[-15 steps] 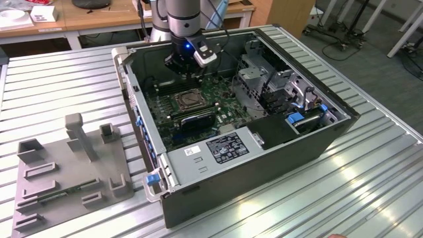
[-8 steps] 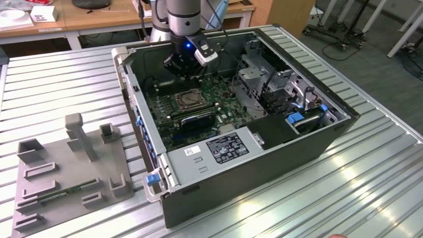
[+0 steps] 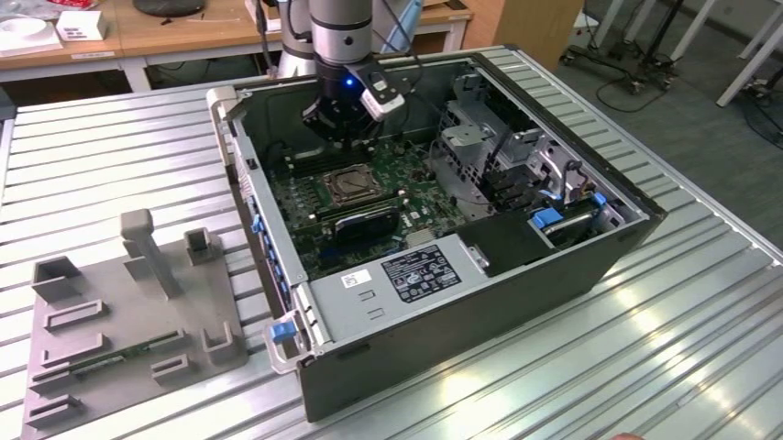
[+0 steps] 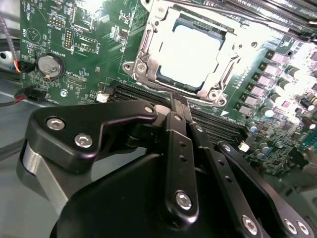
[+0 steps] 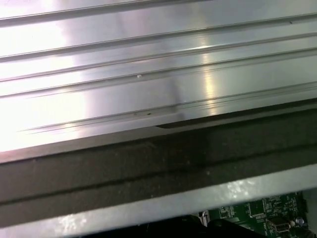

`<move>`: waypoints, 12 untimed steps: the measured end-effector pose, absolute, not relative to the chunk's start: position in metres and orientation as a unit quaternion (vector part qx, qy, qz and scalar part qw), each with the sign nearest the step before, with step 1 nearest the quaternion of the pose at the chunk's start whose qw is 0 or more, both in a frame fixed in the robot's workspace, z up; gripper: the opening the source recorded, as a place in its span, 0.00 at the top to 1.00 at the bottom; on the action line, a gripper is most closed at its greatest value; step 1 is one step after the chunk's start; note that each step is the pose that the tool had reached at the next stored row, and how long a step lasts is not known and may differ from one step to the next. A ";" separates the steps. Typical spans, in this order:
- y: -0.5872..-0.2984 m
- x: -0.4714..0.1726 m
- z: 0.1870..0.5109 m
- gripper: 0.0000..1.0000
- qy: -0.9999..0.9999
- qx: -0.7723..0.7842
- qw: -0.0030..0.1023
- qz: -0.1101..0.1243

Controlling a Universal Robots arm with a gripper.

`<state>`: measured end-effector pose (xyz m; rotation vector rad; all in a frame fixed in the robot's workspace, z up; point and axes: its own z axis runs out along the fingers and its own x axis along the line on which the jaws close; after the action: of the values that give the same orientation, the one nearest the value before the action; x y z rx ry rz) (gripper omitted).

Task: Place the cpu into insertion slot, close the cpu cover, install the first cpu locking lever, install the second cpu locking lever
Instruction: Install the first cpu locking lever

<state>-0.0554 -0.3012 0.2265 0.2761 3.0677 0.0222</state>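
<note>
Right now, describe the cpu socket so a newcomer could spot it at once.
Find the open computer case on the metal table and look at the green motherboard inside. The insertion slot sits just below the gripper in the exterior view. It is a square silvery frame, unlike the long narrow black memory slots beside it.
</note>
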 end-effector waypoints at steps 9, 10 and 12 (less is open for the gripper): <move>-0.307 -0.056 0.238 0.89 0.995 0.089 0.031 0.010; -0.307 -0.056 0.239 0.89 0.995 0.090 0.031 0.010; -0.307 -0.056 0.239 0.89 0.995 0.090 0.031 0.010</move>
<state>-0.0556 -0.3070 0.2393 0.2758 3.0678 0.0312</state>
